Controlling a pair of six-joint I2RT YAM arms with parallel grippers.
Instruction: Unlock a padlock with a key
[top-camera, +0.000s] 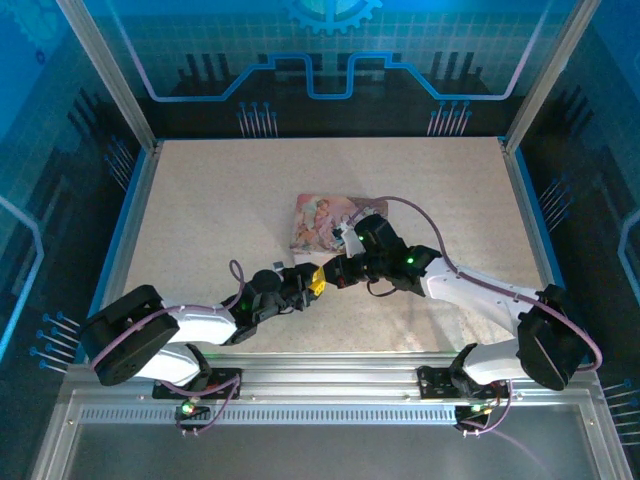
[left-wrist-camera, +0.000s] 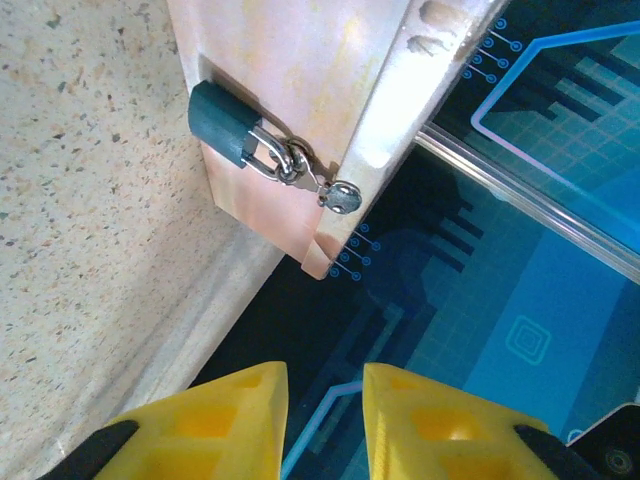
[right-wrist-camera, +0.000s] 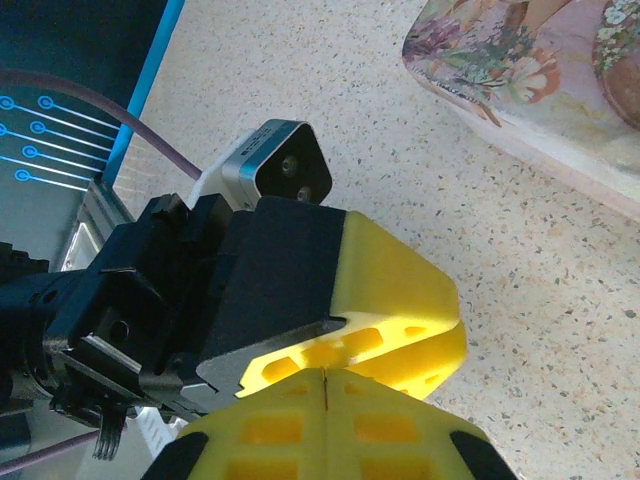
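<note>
the two arms met near the middle of the speckled surface, just on the near side of the flat pink picture-printed tin. from above, the left gripper and the right gripper stood tip to tip, their yellow ends touching or nearly so.

in the left wrist view the left gripper had its jaws narrowly apart, with nothing visible in the gap. beyond them the tin lay on the surface. the padlock sat against the tin's edge, its small body looking dark teal in this light. its thin silvery shackle hooked into a small silvery fitting at the tin's edge. the padlock was well apart from the fingers.

in the right wrist view the right gripper had its jaws pressed together, only a thin seam between the yellow fingers. whether anything was pinched in that seam could not be told. the left gripper lay right against those fingertips, and the silvery left wrist camera sat behind its fingers. a corner of the tin rested on the surface beyond.
</note>
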